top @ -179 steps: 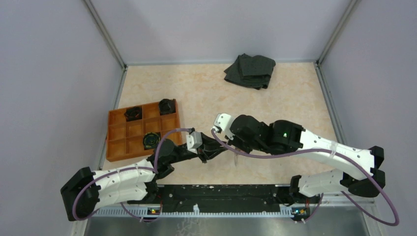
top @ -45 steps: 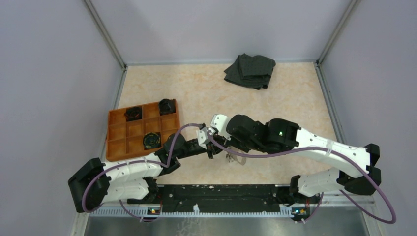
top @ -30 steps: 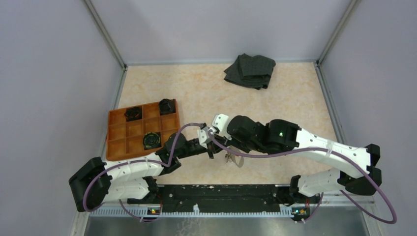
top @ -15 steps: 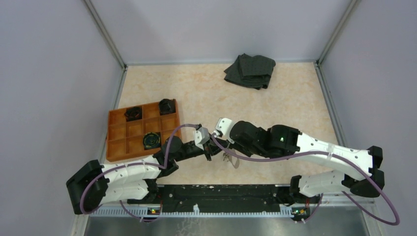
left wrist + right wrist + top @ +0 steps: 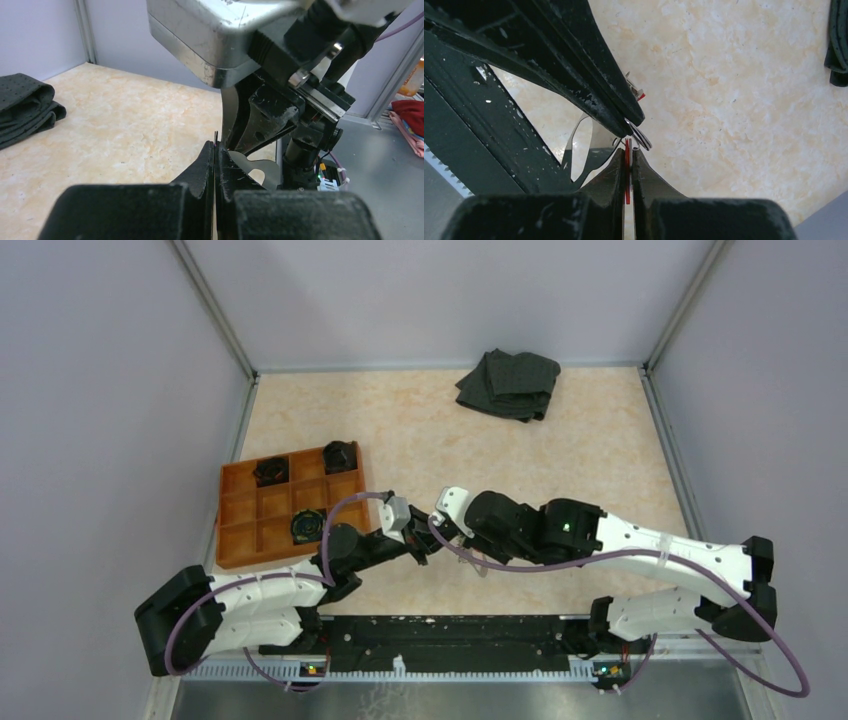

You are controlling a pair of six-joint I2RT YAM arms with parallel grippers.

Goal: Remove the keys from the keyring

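Between right pincer [image 5: 627, 151] tips | red key [image 5: 627, 187] clamped | keyring [image 5: 596, 157] just beside

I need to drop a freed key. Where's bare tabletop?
Bare: the wide strip between the orange tray and dark cloth, and the right side beyond the right arm. Crowded: front centre, where the left claw and right claw meet at the keyring.

White shells and black joints are seen on the left arm [image 5: 262, 597] and right arm [image 5: 650, 540]. Purple cables [image 5: 352, 500] are looped alongside. Scuffed black fingers [image 5: 646, 177] are shown on the right tool [image 5: 627, 151].
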